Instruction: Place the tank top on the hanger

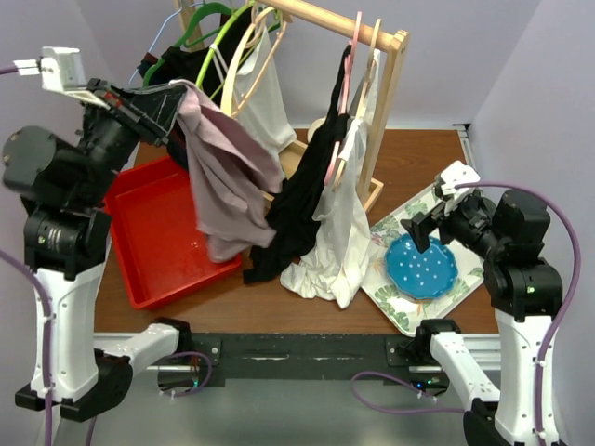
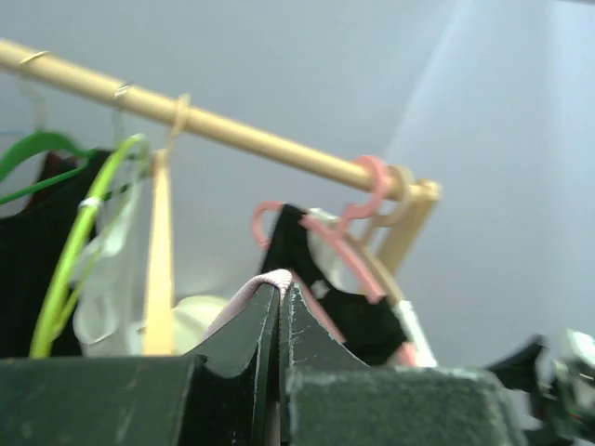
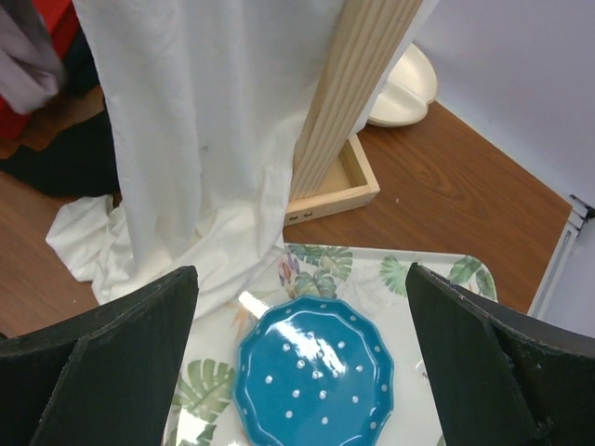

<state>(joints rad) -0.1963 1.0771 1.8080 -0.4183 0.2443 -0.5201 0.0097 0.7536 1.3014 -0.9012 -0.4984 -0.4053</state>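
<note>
Currently, the tank top [image 1: 228,177] is being pinched in the pressed-together left gripper [image 1: 177,98], left of the rack [image 1: 325,17] where the hanger [image 2: 160,269] is hanging. The right gripper [image 3: 299,279] is being held spread, right of the rack. Fabric is probably at risk of being snagged on neighbouring hangers or slipping free. Being counted: one tank top, two wooden hangers, two green hangers [image 2: 79,242]

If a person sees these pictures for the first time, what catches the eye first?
Probably the mauve tank top, pinched in the left fingers and hanging over the red bin at the left. Next, the wooden rack crowded with clothes and hangers, and the blue plate on the tray at the right.
</note>
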